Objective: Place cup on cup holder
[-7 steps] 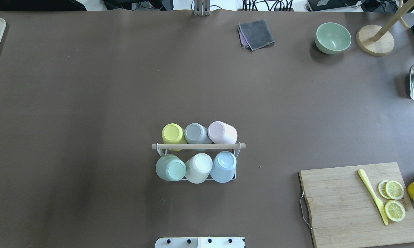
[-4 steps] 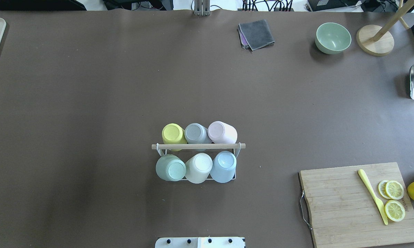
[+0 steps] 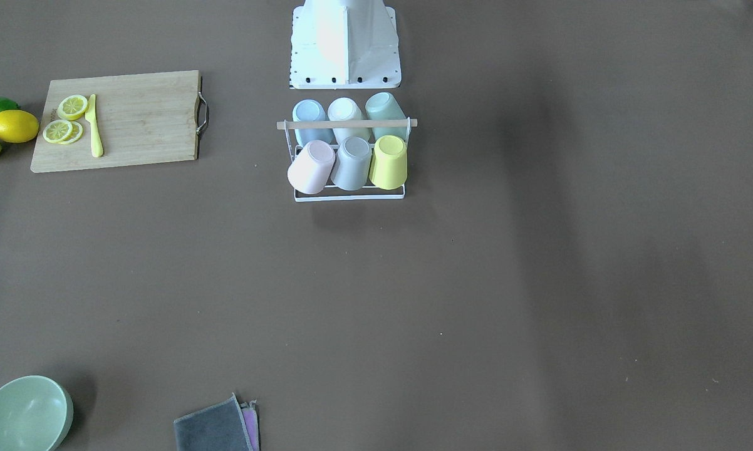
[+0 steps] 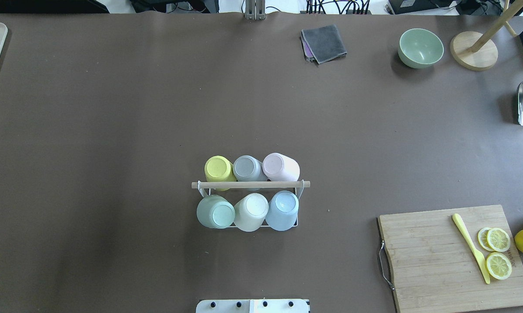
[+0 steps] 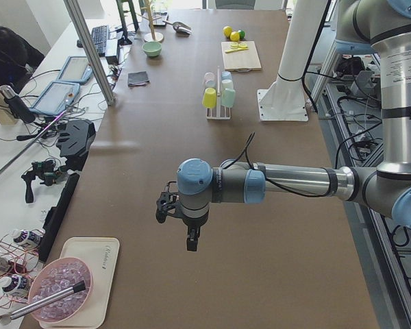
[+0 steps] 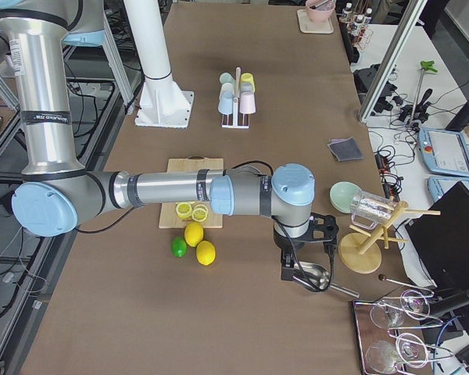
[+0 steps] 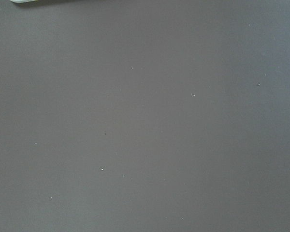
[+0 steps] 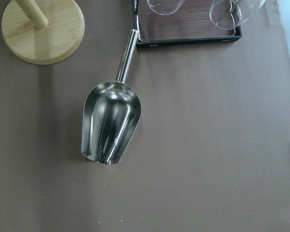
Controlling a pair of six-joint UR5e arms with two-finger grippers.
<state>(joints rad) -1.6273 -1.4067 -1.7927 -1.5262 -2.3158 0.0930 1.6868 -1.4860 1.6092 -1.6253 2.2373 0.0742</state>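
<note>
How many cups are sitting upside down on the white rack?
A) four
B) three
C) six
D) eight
C: the rack holds six cups, in two rows of three.

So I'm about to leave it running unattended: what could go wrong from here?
1. The cup holder already carries six cups, with no free prong visible; forcing another on could knock one off.
2. The pink cup leans outward, so a nudge may topple it.
3. The right end effector hangs over the metal scoop, near glasses; a low move might hit them.
</note>
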